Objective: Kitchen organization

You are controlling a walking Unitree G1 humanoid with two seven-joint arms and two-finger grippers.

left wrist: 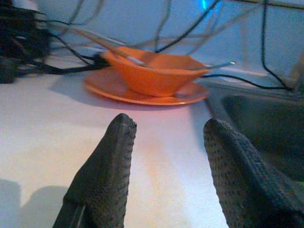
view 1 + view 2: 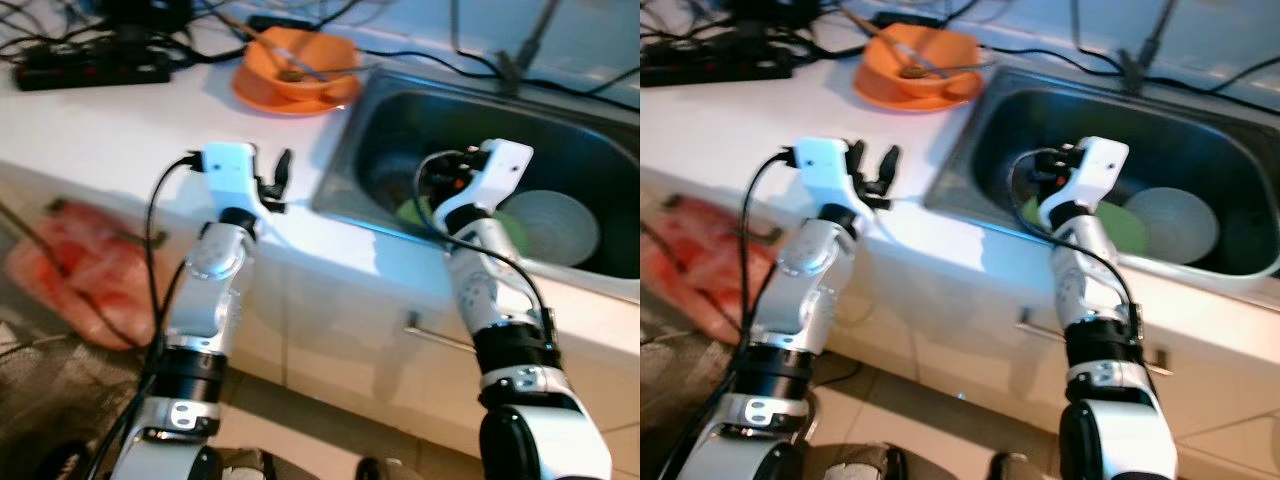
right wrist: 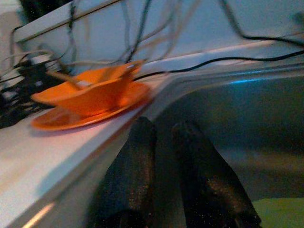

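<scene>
A: White counter (image 2: 110, 120) carries cables, a power strip (image 2: 90, 68), and the orange bowl (image 2: 300, 62) on its orange plate (image 2: 262, 97), beside the steel sink (image 2: 350, 130).

B: Left gripper (image 1: 168, 142) hovers low over the counter, fingers well apart and empty; come in level toward the bowl.

A: Right gripper (image 3: 166, 147)?

B: Fingers nearly together, holding nothing, above the sink near a green plate (image 2: 1127, 228) and white bowl (image 2: 1175, 222)

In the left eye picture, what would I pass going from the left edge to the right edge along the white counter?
Black power strip with cables → orange bowl on its orange plate → steel sink basin → green plate in the sink → pale grey round plate in the sink.
</scene>
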